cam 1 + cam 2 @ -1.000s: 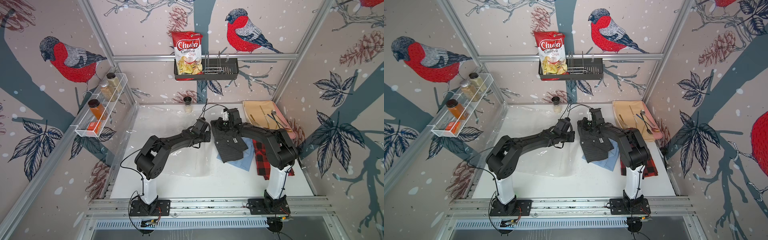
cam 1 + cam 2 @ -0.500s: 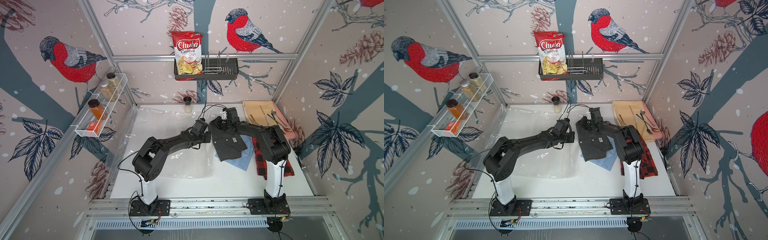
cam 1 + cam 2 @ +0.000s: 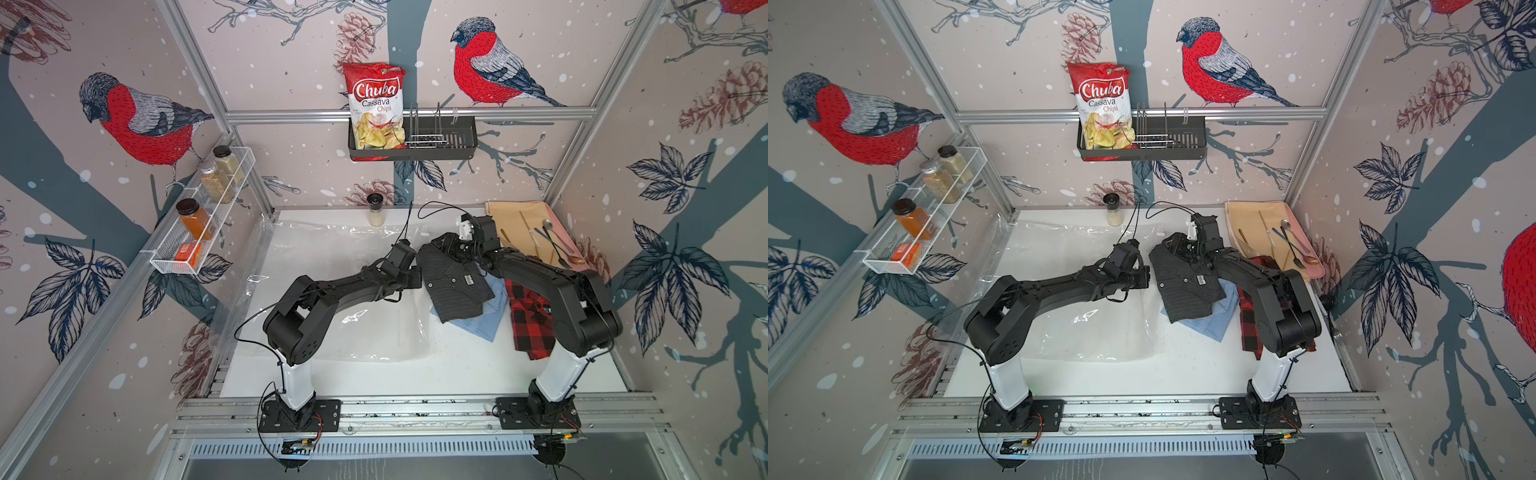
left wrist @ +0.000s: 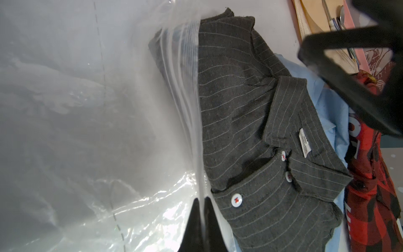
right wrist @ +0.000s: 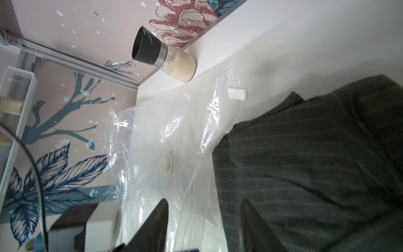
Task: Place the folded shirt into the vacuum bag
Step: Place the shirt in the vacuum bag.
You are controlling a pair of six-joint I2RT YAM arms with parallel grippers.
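Note L jaws clenched on mouth edge of vacuum bag (image 4: pixel 87 109). Note R jaws released, parted, bag film between, folded shirt (image 3: pixel 453 282) (grey pinstripe) just beside. Locate shirt directly ahead of L jaws: one corner under bag lip, remainder outside, atop blue shirt (image 3: pixel 486 326), adj. red plaid shirt (image 3: pixel 534 332). Locate valve cap (image 5: pixel 166 163) ahead of R jaws.
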